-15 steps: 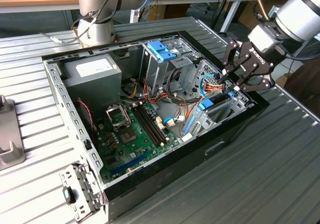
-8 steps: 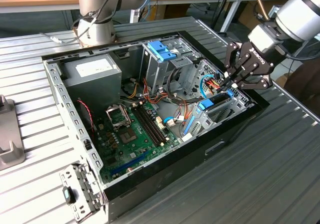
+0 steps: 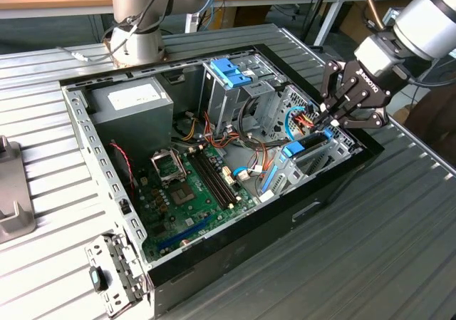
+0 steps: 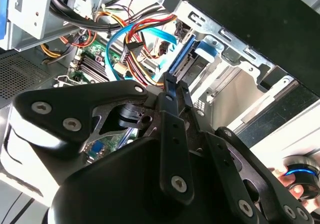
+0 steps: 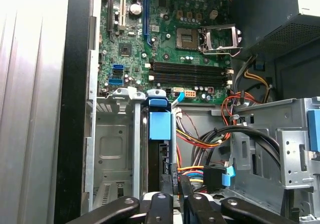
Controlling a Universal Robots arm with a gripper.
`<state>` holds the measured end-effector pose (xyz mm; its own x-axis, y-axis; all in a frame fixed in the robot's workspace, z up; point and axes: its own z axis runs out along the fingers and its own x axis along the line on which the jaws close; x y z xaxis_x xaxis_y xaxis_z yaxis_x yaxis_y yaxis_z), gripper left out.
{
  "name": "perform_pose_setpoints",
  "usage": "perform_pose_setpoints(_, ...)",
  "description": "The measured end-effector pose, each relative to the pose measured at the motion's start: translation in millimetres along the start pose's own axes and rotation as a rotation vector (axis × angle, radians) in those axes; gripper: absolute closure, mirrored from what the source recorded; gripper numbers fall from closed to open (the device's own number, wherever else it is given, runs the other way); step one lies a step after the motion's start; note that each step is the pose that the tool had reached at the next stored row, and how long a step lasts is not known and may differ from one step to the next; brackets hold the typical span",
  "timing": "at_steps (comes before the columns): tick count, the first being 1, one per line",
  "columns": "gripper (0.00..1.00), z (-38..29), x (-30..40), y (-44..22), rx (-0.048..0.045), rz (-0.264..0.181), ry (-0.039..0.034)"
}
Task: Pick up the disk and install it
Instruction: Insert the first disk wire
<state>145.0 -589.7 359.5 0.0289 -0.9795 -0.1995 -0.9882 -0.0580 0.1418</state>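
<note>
The disk (image 3: 305,149), dark with a light-blue carrier, stands slanted in the metal drive bay at the corner of the open computer case (image 3: 92,149) on the exterior view's right. In the first wrist view the disk (image 5: 160,126) is seen edge-on in the bay slot. My gripper (image 3: 322,124) reaches down to its upper end from the right. Both wrist views show the fingers close together, the gripper (image 5: 179,184) closed at the disk's dark end, and a blue sliver shows at the tips of the gripper (image 4: 172,87).
A tall drive cage with a blue-handled carrier (image 3: 231,70) stands behind the bay. Red, orange and blue cables (image 3: 296,120) crowd the gap beside my fingers. The motherboard (image 3: 185,192) and power supply (image 3: 132,102) fill the case. The arm's base (image 3: 139,28) stands behind it.
</note>
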Motion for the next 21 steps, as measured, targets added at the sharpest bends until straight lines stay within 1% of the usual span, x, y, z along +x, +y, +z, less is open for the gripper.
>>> perform_pose_setpoints(3,0.82,1.6,1.1,-0.2,0.0019,0.011,0.0071)
perform_pose_setpoints(4,0.82,2.2,1.2,-0.2,0.0041,0.022,0.0078)
perform_pose_setpoints(6,0.82,3.7,1.5,-0.5,0.0125,0.064,0.0078)
perform_pose_setpoints(9,0.82,4.4,1.7,-0.5,0.0180,0.093,0.0080)
perform_pose_setpoints(16,0.82,4.5,1.9,0.3,0.0181,0.093,0.0080)
perform_pose_setpoints(17,0.81,4.5,1.9,0.3,0.0181,0.093,0.0081)
perform_pose_setpoints(19,0.69,4.5,2.0,0.3,0.0181,0.093,0.0080)
perform_pose_setpoints(21,0.69,4.6,2.1,0.4,0.0181,0.093,0.0079)
